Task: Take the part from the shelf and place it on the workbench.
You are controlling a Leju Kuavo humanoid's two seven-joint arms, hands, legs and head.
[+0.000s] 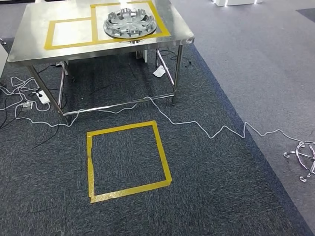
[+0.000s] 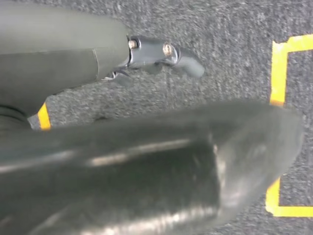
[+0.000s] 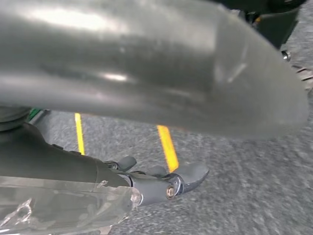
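Note:
The part (image 1: 129, 23) is a round silver wheel-like disc with spokes. It lies flat inside a yellow taped square on the right half of the steel workbench (image 1: 33, 34) in the head view. My left hand (image 2: 147, 156) hangs over the dark carpet with its thumb and fingers (image 2: 162, 51) stretched out and apart, holding nothing. My right hand (image 3: 147, 83) also hangs over the carpet, fingers (image 3: 184, 177) extended away from the thumb, with nothing between them.
A yellow tape square (image 1: 126, 160) marks the carpet in front of the workbench. A white cable (image 1: 208, 130) snakes across the floor past the table legs. A power strip (image 1: 43, 97) lies at the left, and a chrome chair base (image 1: 304, 160) at the right edge.

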